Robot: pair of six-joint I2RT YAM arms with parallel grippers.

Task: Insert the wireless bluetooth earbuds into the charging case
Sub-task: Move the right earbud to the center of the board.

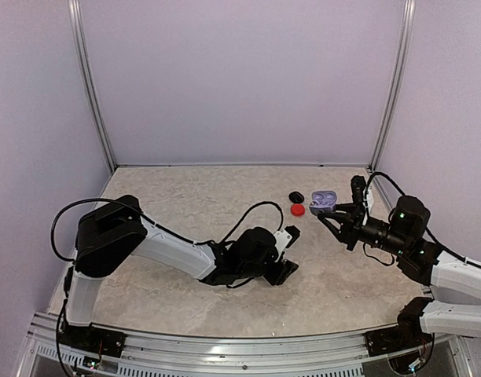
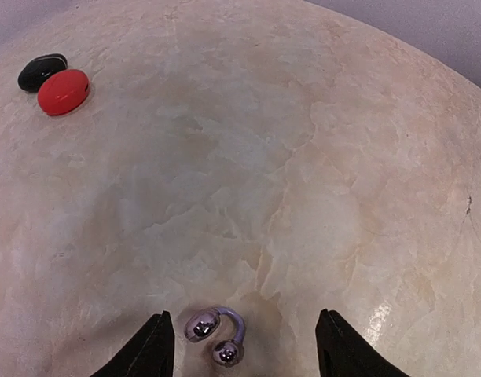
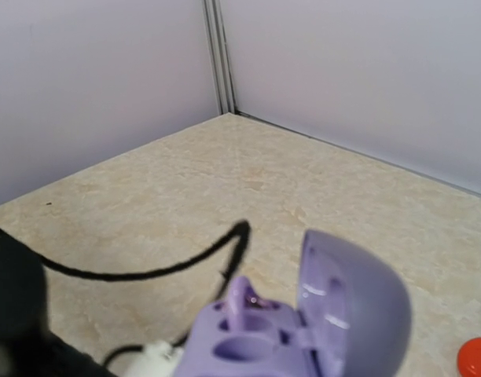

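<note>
A shiny purple-silver earbud (image 2: 201, 325), two small balls joined by a curved band, lies on the table between the black fingertips (image 2: 154, 352) of my left gripper (image 2: 244, 355). That gripper is open and touches nothing, low over the table middle (image 1: 291, 253). The purple charging case (image 3: 256, 345) is lifted off the table with its lid (image 3: 354, 306) swung open. One earbud (image 3: 245, 292) sits in a socket and the nearer socket is empty. My right gripper (image 1: 329, 214) is shut on the case (image 1: 325, 199); its fingers are hidden in the right wrist view.
A red pebble-like case (image 1: 298, 210) and a black one (image 1: 295, 196) lie shut side by side left of the purple case, also showing as the red case (image 2: 64, 91) and black case (image 2: 42, 71). A black cable (image 1: 252, 210) loops over the table. Walls close the back and sides.
</note>
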